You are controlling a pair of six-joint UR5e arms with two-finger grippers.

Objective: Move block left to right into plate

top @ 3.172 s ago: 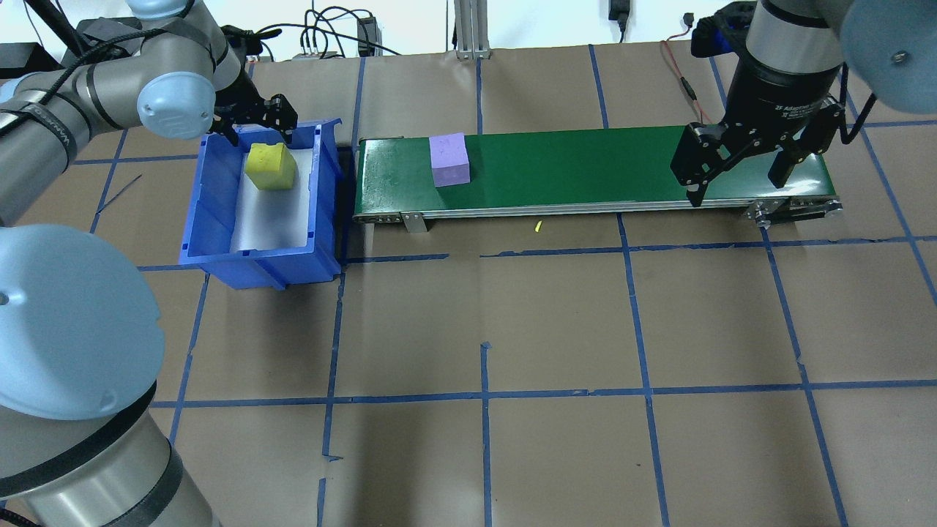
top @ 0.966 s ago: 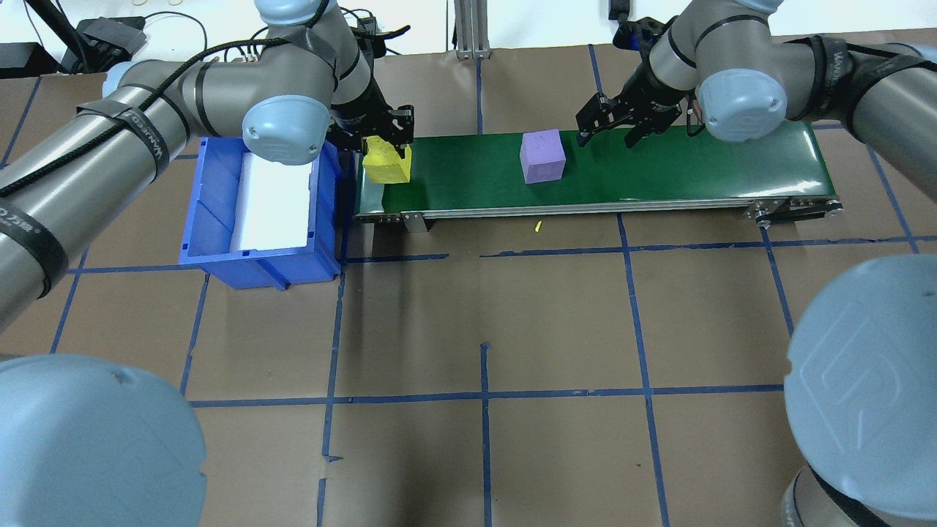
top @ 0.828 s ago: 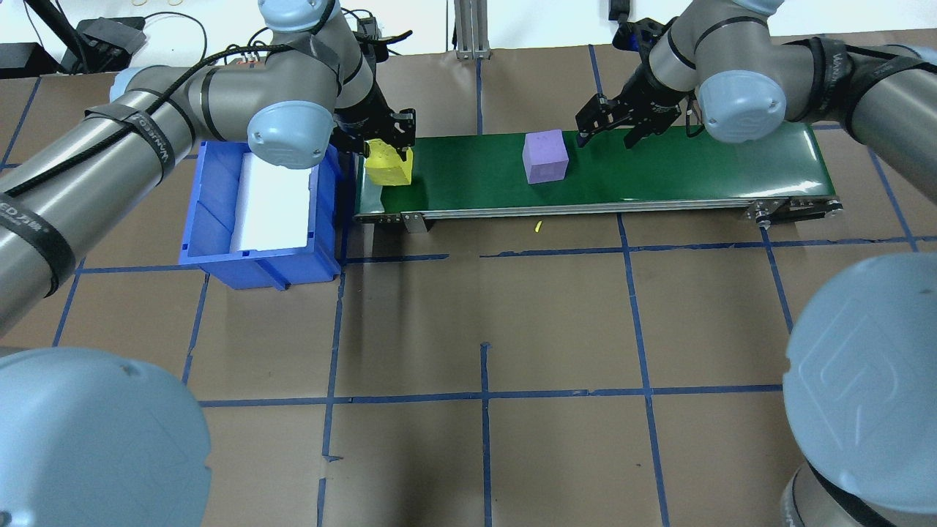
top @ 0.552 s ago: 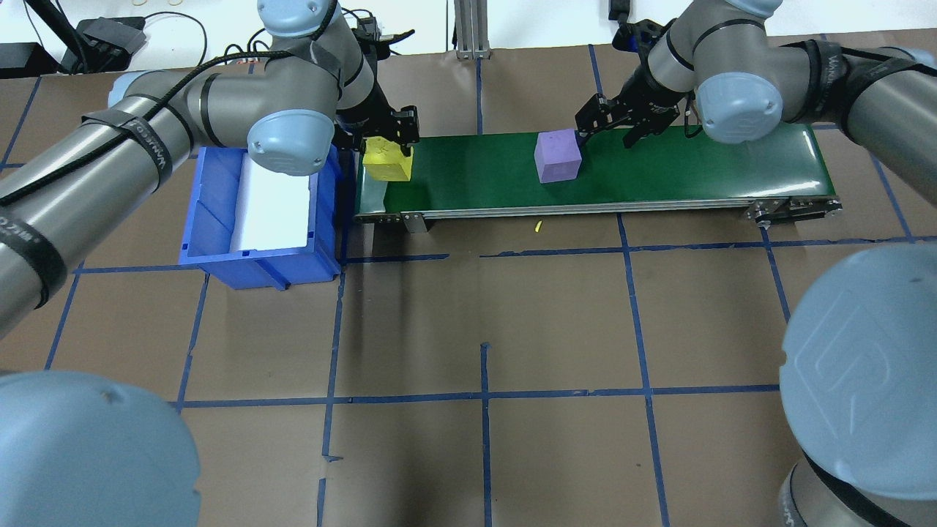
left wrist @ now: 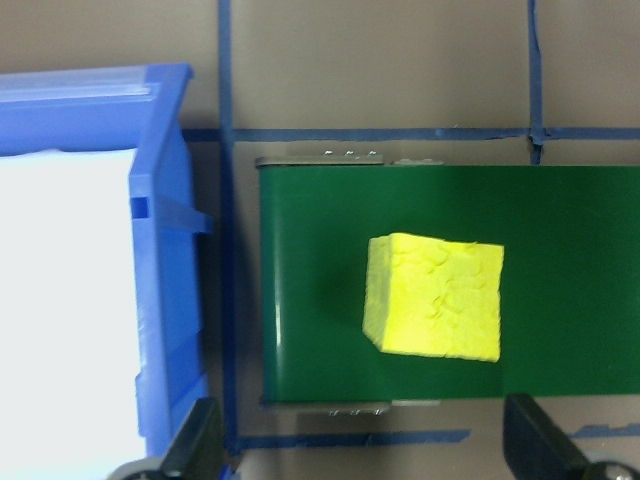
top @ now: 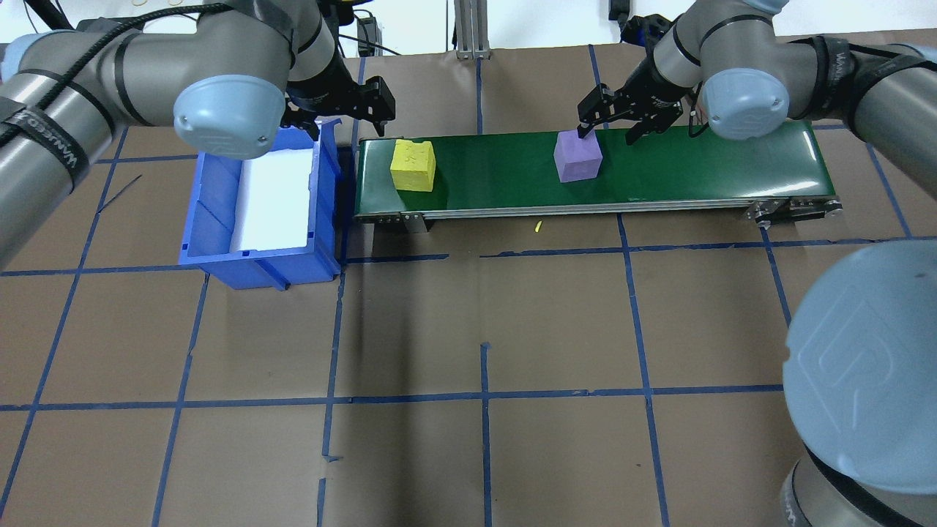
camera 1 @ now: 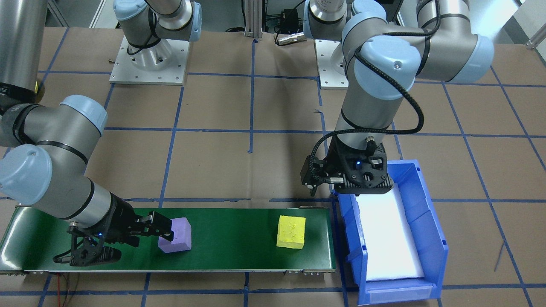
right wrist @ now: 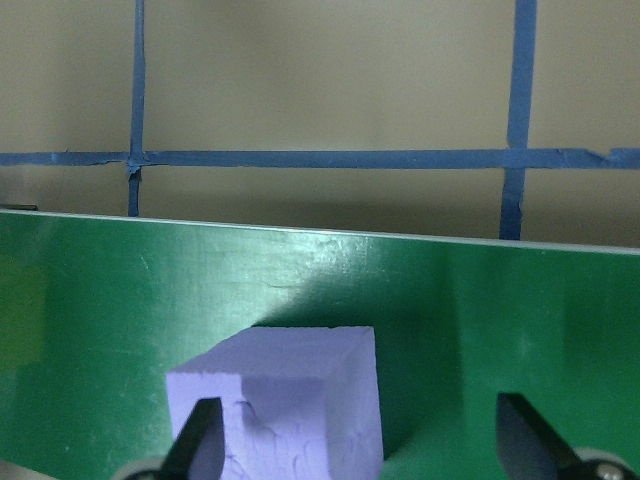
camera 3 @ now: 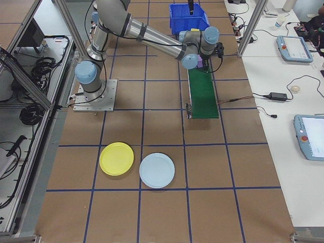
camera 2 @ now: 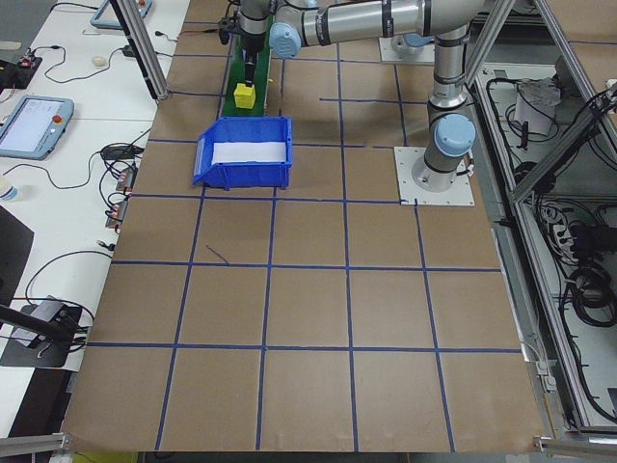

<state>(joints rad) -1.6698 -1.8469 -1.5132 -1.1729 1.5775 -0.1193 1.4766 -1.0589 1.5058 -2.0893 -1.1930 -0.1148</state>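
A yellow block lies free on the left end of the green belt. Behind it, between the bin and the belt, my left gripper hangs open and empty. A purple block sits mid-belt. My right gripper is open at its far side, and the block lies between the fingers, close to one of them. The yellow plate lies on the table far beyond the belt's right end.
A blue bin with a white liner stands against the belt's left end. A pale blue plate lies beside the yellow one. Brown paper with blue tape lines covers the table in front of the belt.
My left gripper carried the yellow block from the bin to the belt, let go and drew back. The purple block travelled right along the belt, in between my right gripper's fingers.
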